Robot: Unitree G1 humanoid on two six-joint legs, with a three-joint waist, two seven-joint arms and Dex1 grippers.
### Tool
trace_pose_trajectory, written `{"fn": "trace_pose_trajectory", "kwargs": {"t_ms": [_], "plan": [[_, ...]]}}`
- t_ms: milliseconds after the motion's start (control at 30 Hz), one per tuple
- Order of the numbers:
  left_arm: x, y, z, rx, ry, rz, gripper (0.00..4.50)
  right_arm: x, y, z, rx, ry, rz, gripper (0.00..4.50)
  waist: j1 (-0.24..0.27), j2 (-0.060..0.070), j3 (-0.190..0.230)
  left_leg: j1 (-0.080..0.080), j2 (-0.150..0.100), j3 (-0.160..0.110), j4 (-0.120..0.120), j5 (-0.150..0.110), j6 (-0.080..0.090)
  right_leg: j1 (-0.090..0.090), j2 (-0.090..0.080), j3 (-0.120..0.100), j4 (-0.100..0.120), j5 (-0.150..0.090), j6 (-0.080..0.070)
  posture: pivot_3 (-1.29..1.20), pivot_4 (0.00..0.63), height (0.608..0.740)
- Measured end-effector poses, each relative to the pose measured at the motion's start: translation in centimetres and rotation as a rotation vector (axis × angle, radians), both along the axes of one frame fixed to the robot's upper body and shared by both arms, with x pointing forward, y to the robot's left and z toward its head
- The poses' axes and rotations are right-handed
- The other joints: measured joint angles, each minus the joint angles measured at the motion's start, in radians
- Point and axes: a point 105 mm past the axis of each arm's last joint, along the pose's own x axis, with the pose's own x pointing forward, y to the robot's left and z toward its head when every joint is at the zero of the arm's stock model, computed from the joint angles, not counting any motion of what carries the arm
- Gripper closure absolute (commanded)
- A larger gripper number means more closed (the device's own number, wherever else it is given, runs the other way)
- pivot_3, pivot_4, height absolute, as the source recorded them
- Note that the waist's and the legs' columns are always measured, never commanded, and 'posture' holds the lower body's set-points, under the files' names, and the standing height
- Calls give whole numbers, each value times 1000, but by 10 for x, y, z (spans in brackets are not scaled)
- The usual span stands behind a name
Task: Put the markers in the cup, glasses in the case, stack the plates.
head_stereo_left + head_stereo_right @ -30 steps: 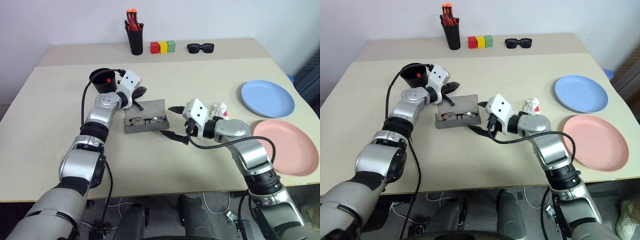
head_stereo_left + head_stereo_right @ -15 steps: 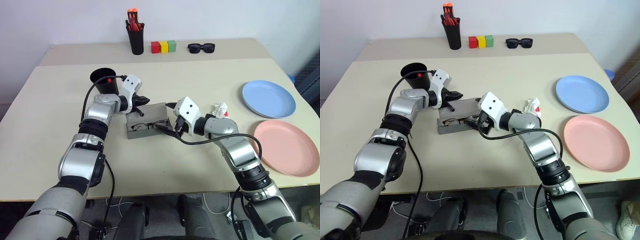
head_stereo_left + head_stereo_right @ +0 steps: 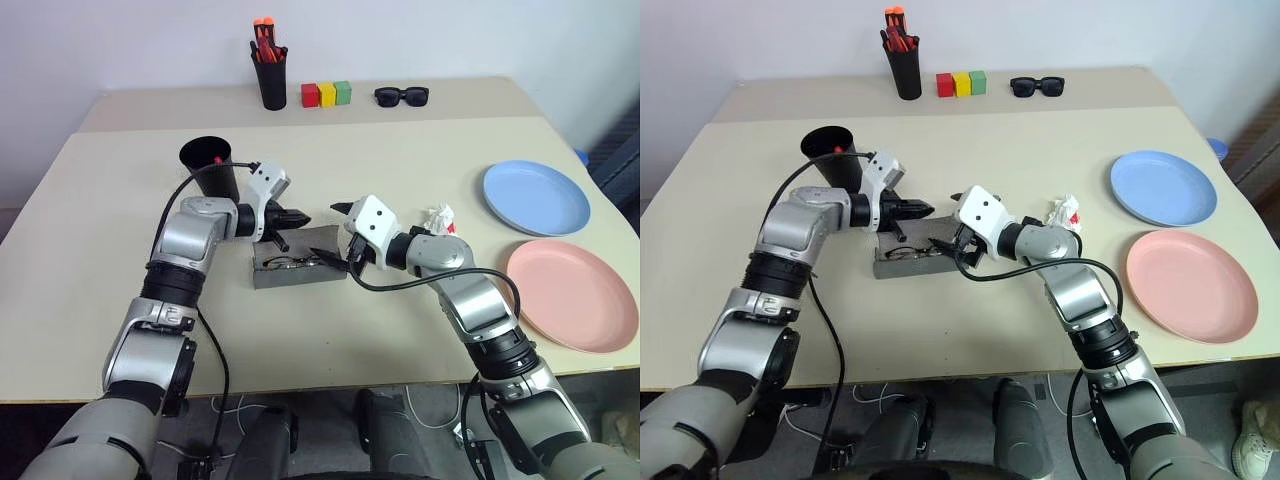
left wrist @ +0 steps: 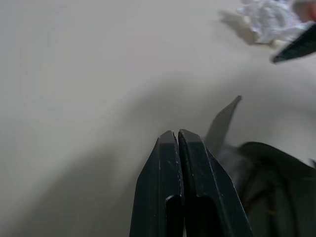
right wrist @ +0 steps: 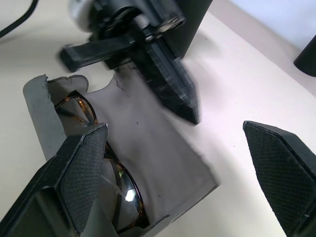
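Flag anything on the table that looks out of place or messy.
A crumpled white wrapper with a red bit lies loose beside the right arm. The case is still open, with the glasses inside.

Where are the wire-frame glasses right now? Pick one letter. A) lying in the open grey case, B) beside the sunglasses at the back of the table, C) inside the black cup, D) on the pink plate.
A: the glasses lie inside the open grey case, their lenses and frame visible against its lining in the right wrist view.
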Motion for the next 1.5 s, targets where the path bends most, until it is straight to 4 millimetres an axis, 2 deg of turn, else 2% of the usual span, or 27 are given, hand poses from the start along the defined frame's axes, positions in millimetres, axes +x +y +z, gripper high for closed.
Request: {"fn": "trace_pose_trajectory", "kwargs": {"t_ms": [200, 367, 500, 667, 767, 867, 1000, 1067, 1133, 1200, 1400, 1500], "plan": [[-19, 0, -3, 12, 0, -29, 4453, -1, -7, 1, -5, 9, 20, 0, 0, 0, 0, 1, 0, 0, 0, 0, 0, 0, 0, 0, 0, 0, 0, 0, 150, 740], [-37, -1, -23, 31, 62, -36, 4453, -10, -19, 12, 106, 120, 108, 0, 2, 0, 0, 2, 0, 0, 0, 0, 0, 2, 0, 0, 0, 0, 0, 0, 150, 740], [-49, 0, -23, 79, -2, -72, 4453, -15, -26, 19, 136, 148, 130, 0, 2, 0, 0, 2, 0, 0, -1, 0, 0, 2, 0, 0, 0, 0, 0, 0, 150, 740], [-44, -2, -17, 66, -97, -49, 4453, -15, -34, 16, 118, 158, 111, 0, 7, 0, 0, 2, 0, 0, 0, 0, 0, 2, 0, 0, 0, 0, 0, 0, 150, 740], [-35, 1, 6, -70, -136, -6, 3566, -12, -51, 17, 107, 155, 63, 0, 10, 0, 0, -1, 0, 0, 2, 0, 0, 1, 0, 0, 0, 0, 0, 0, 150, 740], [-33, 8, 30, -127, -222, -15, 2038, -2, -83, 21, 60, 132, -66, 0, 8, 0, 0, 0, 0, 0, 1, 0, 0, 1, 0, 0, -1, 0, 0, 0, 150, 740], [-40, 11, 44, -192, -268, -83, 26, 2, -126, 21, 26, 164, -224, 0, 8, 0, 0, -1, 0, 0, 1, 0, 0, 1, 0, 0, -1, 0, 0, 0, 150, 740], [-43, 18, 47, -180, -280, -119, 26, -2, -153, 20, -11, 192, -310, 0, 8, 0, 0, -1, 0, 0, 1, 0, 0, 1, 0, 0, -1, 0, 0, 0, 150, 740], [-47, 30, 47, -169, -278, -152, 26, -15, -188, 10, -58, 261, -413, 0, 12, 0, 0, -1, 0, 0, 0, 0, 0, 1, 0, 0, -1, 0, 0, 0, 150, 740], [-51, 38, 46, -192, -277, -192, 26, -31, -212, 1, -67, 344, -493, 0, 11, 0, 0, -1, 0, 1, 1, 0, 1, 1, 0, 0, -2, 0, 0, 0, 150, 740], [-67, 24, 59, -316, -333, -349, 26, -62, -241, -8, -61, 405, -651, 0, 10, 0, 0, 0, 1, 1, 3, 0, 1, 3, 0, 0, -2, 0, 0, 0, 150, 740], [-66, 20, 60, -343, -342, -358, 26, -78, -246, -22, -84, 458, -709, 0, 11, 0, 0, 1, 1, 2, 4, 0, 1, 5, 0, 0, -3, 0, 0, 0, 150, 740]]}}
